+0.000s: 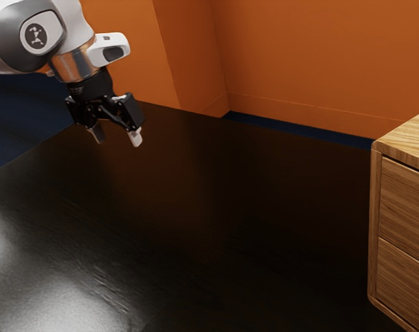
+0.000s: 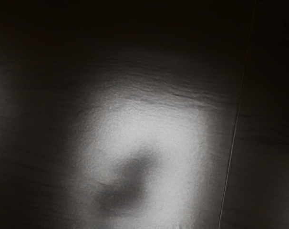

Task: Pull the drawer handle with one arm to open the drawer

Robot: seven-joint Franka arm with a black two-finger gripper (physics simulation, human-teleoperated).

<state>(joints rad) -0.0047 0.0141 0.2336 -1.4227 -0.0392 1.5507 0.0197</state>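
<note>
1. Jaws spread apart, holding nothing; the gripper (image 1: 116,135) hangs above the dark table (image 1: 196,228) at the exterior view's left.
2. The drawer (image 1: 405,207) sits in the wooden cabinet (image 1: 410,142) at that view's right edge, well apart from the gripper.

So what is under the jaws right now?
The black tabletop, with a bright reflection and a soft shadow on it. The jaws hang open above it. The wooden cabinet stands at the exterior view's right; its drawer fronts hide what is inside.
</note>
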